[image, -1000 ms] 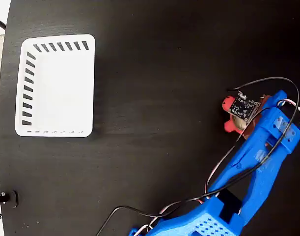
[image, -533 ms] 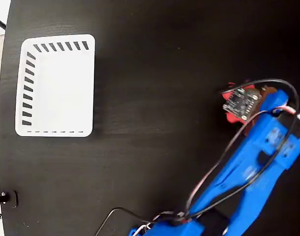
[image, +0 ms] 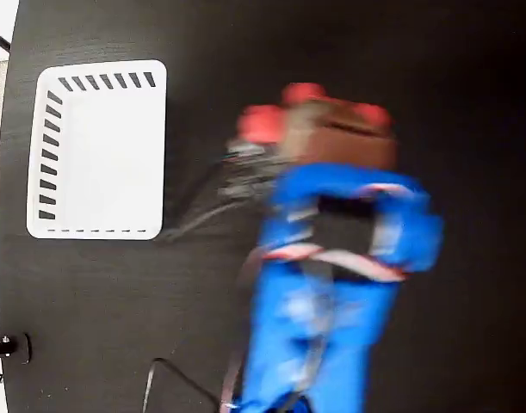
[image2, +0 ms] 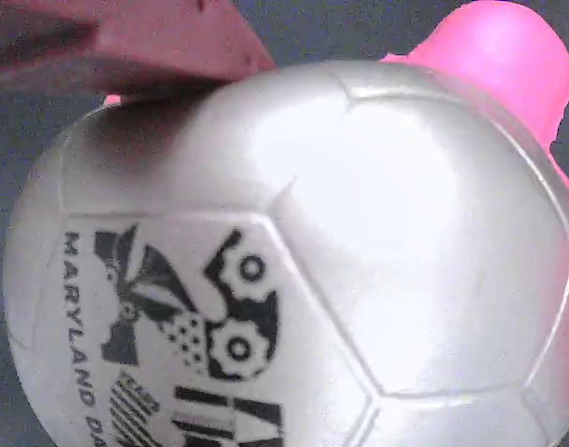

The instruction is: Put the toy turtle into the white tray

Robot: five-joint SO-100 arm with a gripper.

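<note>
Closest to the wrist camera, the toy turtle (image2: pixel 293 251) fills nearly the whole frame: a silvery panelled shell printed in black with two small gears, a patterned emblem and the letters "MARYLAND" running up the left side, more lettering below cut off at the edge. A pink limb (image2: pixel 508 56) pokes out at upper right, and a reddish finger (image2: pixel 144 42) presses on the shell's top left. In the fixed view the blue arm (image: pixel 323 292) is heavily motion-blurred, the turtle (image: pixel 331 129) a red-and-tan smear at its tip above the dark tabletop (image: pixel 469 69), apparently clamped in the fingers (image: pixel 331 151), though blur hides the grip itself. Farther left, well apart, sits the white tray (image: pixel 99 146) with dark slanted slots
</note>
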